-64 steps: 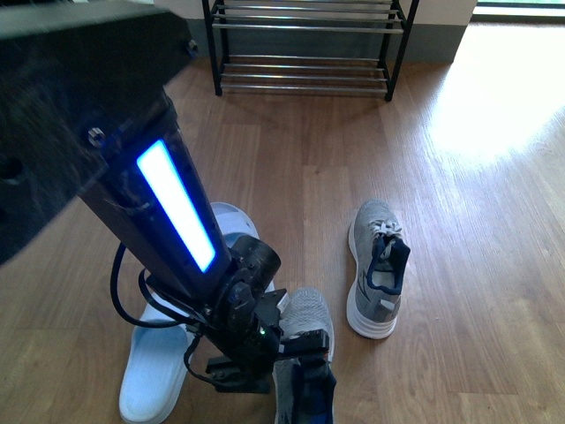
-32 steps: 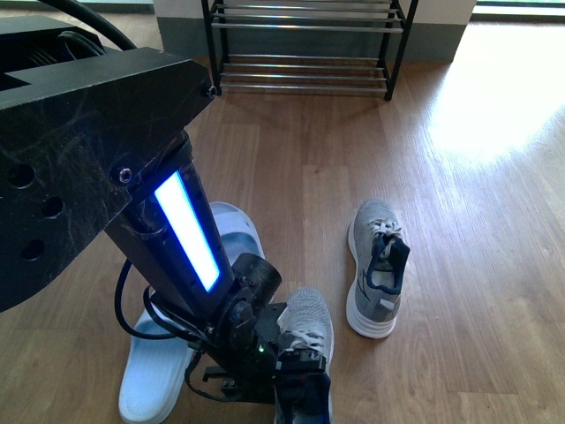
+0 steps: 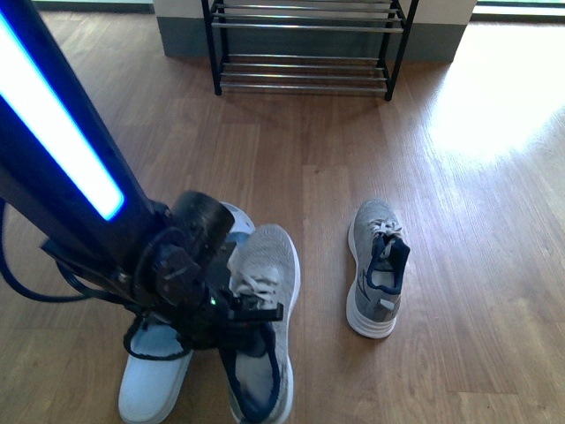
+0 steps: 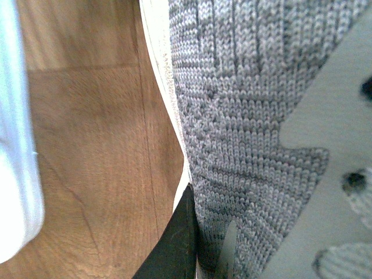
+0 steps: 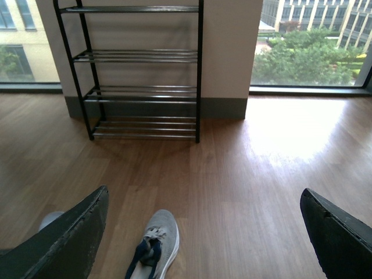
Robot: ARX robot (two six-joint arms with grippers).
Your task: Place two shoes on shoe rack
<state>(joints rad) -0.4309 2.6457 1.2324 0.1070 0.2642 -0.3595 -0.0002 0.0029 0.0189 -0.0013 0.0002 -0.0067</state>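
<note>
My left gripper [image 3: 240,311] is shut on one grey sneaker [image 3: 265,265], holding it by its side above the wooden floor, toe pointing away from me. Up close, the left wrist view shows its grey knit [image 4: 250,116] pressed against a black finger [image 4: 174,244]. The second grey sneaker [image 3: 378,265] lies on the floor to the right, also showing in the right wrist view [image 5: 154,244]. My right gripper [image 5: 203,244] hangs open and empty over the floor. The shoe rack [image 3: 305,75] stands at the far wall, its chrome tiers [image 5: 142,87] bare.
A white slipper [image 3: 154,380] lies on the floor under and left of my left arm, its edge [image 4: 17,174] beside the held sneaker. Windows flank the wall behind the rack. Sunlight brightens the floor at the far right [image 3: 494,97].
My left arm has risen and swung left, carrying the sneaker up from the bottom of the front view toward the slipper. The other sneaker has not moved.
</note>
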